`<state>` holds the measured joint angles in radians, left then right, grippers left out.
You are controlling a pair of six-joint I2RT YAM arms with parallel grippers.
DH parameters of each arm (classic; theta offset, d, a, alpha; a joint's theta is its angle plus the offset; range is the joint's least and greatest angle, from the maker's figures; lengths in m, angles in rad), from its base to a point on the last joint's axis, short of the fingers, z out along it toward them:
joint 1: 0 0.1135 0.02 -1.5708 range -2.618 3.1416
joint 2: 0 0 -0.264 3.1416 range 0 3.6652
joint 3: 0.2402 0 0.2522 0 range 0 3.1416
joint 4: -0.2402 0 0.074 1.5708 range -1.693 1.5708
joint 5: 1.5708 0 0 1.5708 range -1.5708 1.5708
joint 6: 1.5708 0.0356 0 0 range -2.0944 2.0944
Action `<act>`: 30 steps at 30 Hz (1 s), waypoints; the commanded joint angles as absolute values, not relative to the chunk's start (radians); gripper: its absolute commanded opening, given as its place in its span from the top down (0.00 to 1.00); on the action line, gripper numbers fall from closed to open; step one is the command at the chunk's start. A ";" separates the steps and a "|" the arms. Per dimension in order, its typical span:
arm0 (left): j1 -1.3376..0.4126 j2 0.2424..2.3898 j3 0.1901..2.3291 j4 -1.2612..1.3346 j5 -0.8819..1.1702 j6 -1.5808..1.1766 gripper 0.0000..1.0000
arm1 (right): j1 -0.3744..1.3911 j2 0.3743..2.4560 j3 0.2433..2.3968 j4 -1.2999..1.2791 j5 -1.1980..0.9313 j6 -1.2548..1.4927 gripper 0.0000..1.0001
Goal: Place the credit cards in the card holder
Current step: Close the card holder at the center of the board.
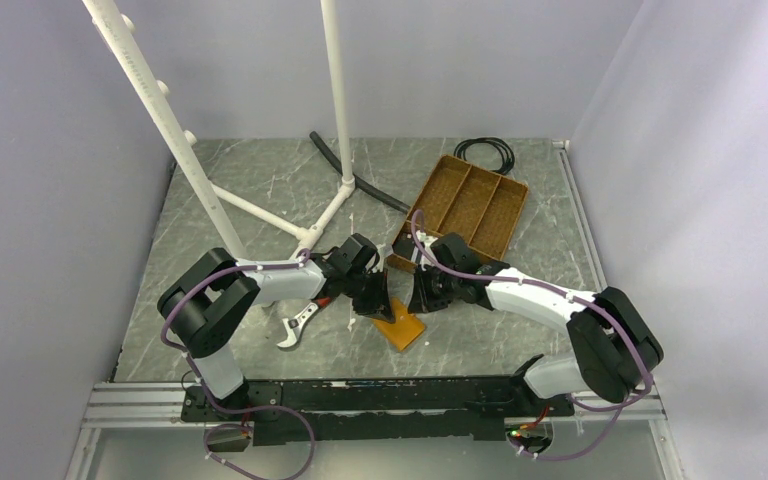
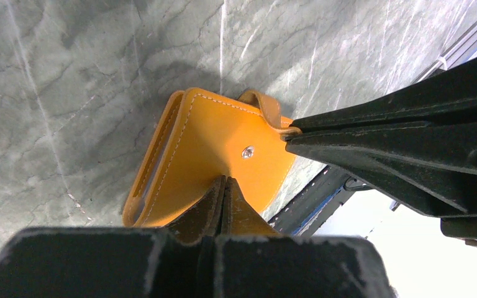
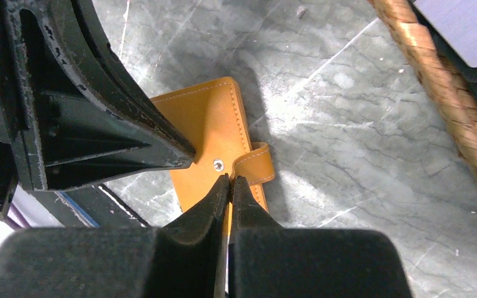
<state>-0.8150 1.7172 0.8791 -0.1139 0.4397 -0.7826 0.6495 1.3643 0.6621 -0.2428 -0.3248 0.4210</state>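
Note:
The orange-tan card holder (image 1: 401,329) lies closed on the marble table between both arms. Its snap and strap tab (image 3: 256,165) face up. My left gripper (image 2: 223,181) is shut with nothing between its fingers, and its tips press on the holder's face (image 2: 202,146). My right gripper (image 3: 230,180) is shut on the holder's strap tab, with a sliver of orange leather between its fingers. It enters the left wrist view from the right, its fingers (image 2: 372,139) pinching the strap end. One flat dark-edged credit card (image 3: 466,23) with a pale sheen shows beyond the tray's rim.
The brown divided tray (image 1: 508,225) stands behind the right gripper, its woven rim (image 3: 438,87) close to the holder. A silver wrench lies left of the holder. A white pole stand (image 1: 312,225), a black hose (image 1: 365,186) and a coiled cable (image 1: 488,152) lie farther back.

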 commanded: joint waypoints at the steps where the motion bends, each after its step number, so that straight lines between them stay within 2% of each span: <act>1: -0.825 1.717 0.865 -0.161 0.413 -0.770 1.00 | 0.649 1.344 0.649 -0.179 -0.398 0.436 1.00; 2: -0.826 1.716 0.866 -0.161 0.413 -0.771 1.00 | 0.649 1.348 0.652 -0.177 -0.410 0.433 0.99; 5: -0.828 1.715 0.865 -0.158 0.413 -0.773 1.00 | 0.649 1.352 0.649 -0.172 -0.430 0.433 0.87; 9: -0.829 1.714 0.864 -0.158 0.413 -0.773 1.00 | 0.649 1.352 0.650 -0.168 -0.433 0.431 0.83; 21: -0.834 1.718 0.864 -0.152 0.417 -0.774 1.00 | 0.648 1.363 0.647 -0.165 -0.444 0.432 0.85; 27: -0.836 1.718 0.864 -0.150 0.416 -0.775 1.00 | 0.647 1.358 0.644 -0.162 -0.450 0.433 0.81; 30: -0.838 1.717 0.862 -0.150 0.415 -0.775 1.00 | 0.647 1.360 0.644 -0.163 -0.446 0.431 0.84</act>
<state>-0.8200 1.7172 0.8791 -0.1123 0.4397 -0.7826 0.6487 1.3651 0.6441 -0.2005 -0.4301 0.4305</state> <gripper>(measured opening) 0.007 0.184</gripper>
